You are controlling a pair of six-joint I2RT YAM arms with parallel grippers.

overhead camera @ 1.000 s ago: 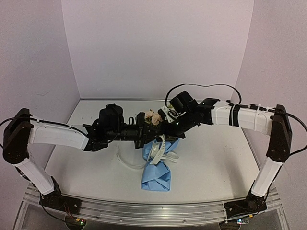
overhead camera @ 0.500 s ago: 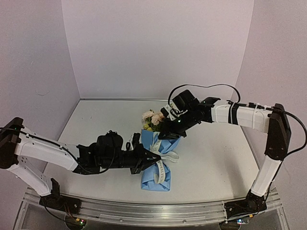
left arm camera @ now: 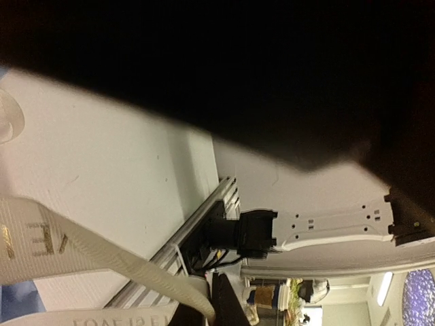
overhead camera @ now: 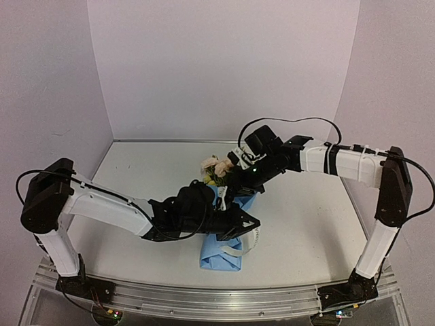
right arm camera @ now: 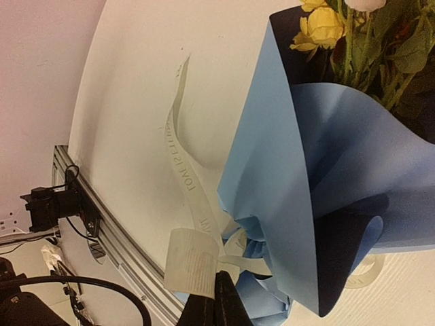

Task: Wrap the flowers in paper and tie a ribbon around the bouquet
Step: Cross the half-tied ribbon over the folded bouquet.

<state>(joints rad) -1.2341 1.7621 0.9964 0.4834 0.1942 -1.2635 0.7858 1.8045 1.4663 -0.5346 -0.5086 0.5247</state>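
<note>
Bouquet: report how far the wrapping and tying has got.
Done: the light blue paper is wrapped around the flowers. In hand: the ribbon loops the paper's narrow waist, pinched by the left gripper. Left: no finished knot or bow shows, so the tying is not done.

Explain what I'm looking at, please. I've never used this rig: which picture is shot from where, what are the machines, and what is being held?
These are two robot arms bolted at the table's near edge, each ending in a two-finger gripper. The wide picture looks down from above and behind them. The other two come from cameras on the left and right wrists. On the white table lies a bouquet: yellow and pink-cream blooms in a light blue paper cone. The left gripper reaches across its middle, and the right gripper sits beside the blooms. Both are shut, each apparently pinching the cream-white lettered ribbon.
</note>
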